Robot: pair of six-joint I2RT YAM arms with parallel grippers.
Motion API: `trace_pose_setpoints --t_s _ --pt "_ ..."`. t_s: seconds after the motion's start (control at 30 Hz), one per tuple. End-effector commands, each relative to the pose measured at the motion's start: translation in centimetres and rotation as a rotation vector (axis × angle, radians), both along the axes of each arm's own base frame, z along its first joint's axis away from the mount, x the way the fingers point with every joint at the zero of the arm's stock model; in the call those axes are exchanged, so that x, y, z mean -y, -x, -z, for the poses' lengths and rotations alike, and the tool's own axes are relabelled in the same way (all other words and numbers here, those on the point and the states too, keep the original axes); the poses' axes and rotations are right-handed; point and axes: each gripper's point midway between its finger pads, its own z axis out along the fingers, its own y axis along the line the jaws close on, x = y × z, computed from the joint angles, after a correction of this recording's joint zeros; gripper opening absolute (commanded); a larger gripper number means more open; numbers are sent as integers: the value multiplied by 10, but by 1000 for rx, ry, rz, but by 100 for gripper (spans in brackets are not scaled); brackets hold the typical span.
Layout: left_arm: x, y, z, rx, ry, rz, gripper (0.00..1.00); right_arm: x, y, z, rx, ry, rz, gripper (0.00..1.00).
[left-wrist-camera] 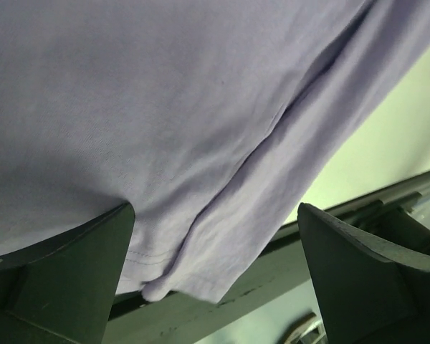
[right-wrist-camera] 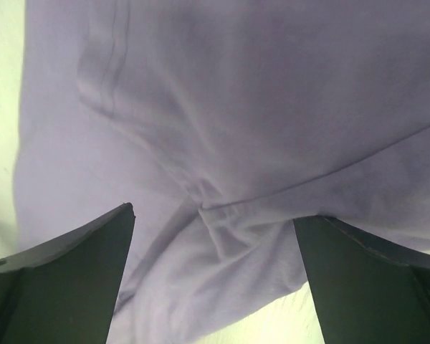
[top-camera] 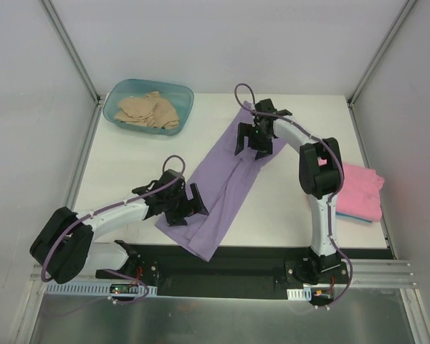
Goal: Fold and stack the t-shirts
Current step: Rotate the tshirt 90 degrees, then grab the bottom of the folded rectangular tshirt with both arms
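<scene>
The lavender t-shirt (top-camera: 226,183) lies as a long folded strip running diagonally across the table. Its near end hangs over the front edge. My left gripper (top-camera: 192,203) hovers open over that near end. In the left wrist view the hem corner (left-wrist-camera: 175,265) sits between the spread fingers (left-wrist-camera: 64,276), apart from both. My right gripper (top-camera: 254,145) stands open over the far end, and bunched lavender cloth (right-wrist-camera: 229,236) lies between its fingers (right-wrist-camera: 373,276). The pink t-shirt (top-camera: 360,188) lies folded at the right edge. The tan t-shirt (top-camera: 149,110) is crumpled in the tub.
The teal plastic tub (top-camera: 183,95) stands at the back left corner. A teal layer (top-camera: 350,215) shows under the pink shirt. Metal frame posts (top-camera: 72,54) rise at the back corners. A black rail (top-camera: 236,261) runs along the table's front edge.
</scene>
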Motion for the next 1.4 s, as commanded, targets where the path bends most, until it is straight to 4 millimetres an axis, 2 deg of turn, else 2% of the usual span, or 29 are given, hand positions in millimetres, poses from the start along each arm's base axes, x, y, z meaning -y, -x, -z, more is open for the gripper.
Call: trace_pose_setpoints --t_s 0.0,0.07,0.1,0.13,0.2,0.27,0.3,0.33,0.37,0.4,0.43,0.47,0.5,0.53,0.57,0.6,0.67,0.7,0.73,0.77,0.8,0.83,0.9,0.93,1.03,1.07,1.17,1.27,1.37 --pt "21 15 9 -82 43 21 99 20 -55 10 65 20 15 97" --pt "47 12 7 -84 71 59 99 17 -75 6 118 4 -33 97" --pt "54 10 8 -82 67 64 99 18 -81 20 114 8 -59 97" --pt "71 6 2 -60 70 94 99 15 -103 -1 200 17 -93 97" --pt "83 -1 -8 -10 71 118 99 17 -109 -7 215 42 -123 97" --pt "93 -7 -26 52 100 140 99 21 -116 -31 282 70 -153 97" --pt "93 -9 -31 76 105 148 99 22 -115 -64 344 71 -162 97" --pt "91 -9 -40 108 119 147 99 28 -114 -79 373 92 -153 97" --pt "89 -9 -44 124 120 148 99 34 -102 -75 348 108 -157 97" --pt "86 -8 -53 149 138 146 99 37 -97 -91 375 110 -147 97" --pt "81 -6 -51 156 129 144 99 43 -87 -124 428 115 -129 97" --pt "78 -5 -52 170 125 145 99 48 -69 -120 400 120 -123 97" --pt "72 -3 -58 186 125 142 99 49 -63 -127 427 115 -116 97" --pt "63 -4 -55 199 96 123 99 51 -49 -166 507 88 -112 97" --pt "58 -3 -56 211 81 121 99 47 -37 -172 525 76 -129 97" --pt "46 0 -58 215 54 108 99 47 -17 -152 492 79 -154 97" --pt "29 1 -53 229 0 71 99 40 18 -177 551 58 -192 97" --pt "21 -1 -57 244 6 45 99 41 39 -157 520 76 -203 97" --pt "10 5 -47 219 -18 32 99 45 52 -152 524 115 -194 97" --pt "5 7 -44 204 -11 20 99 35 74 -167 573 103 -215 97" --pt "0 8 -44 202 1 9 99 32 87 -163 576 103 -214 97" --pt "-12 9 -32 171 -11 -19 99 36 110 -134 505 118 -203 97" --pt "-17 14 -27 142 7 -28 99 20 145 -138 538 64 -250 97" --pt "-24 15 -19 120 -2 -48 99 25 162 -118 505 83 -243 97" --pt "-25 17 -12 88 -4 -48 98 5 206 -110 506 20 -343 97" --pt "-24 17 -11 67 0 -65 96 -1 230 -95 468 22 -410 98" --pt "-17 18 -3 28 12 -62 88 -7 273 -74 420 38 -542 98" --pt "-14 17 4 -5 4 -63 77 -16 308 -53 340 10 -639 96" --pt "-8 17 9 -25 13 -52 69 -20 327 -36 276 24 -702 90"
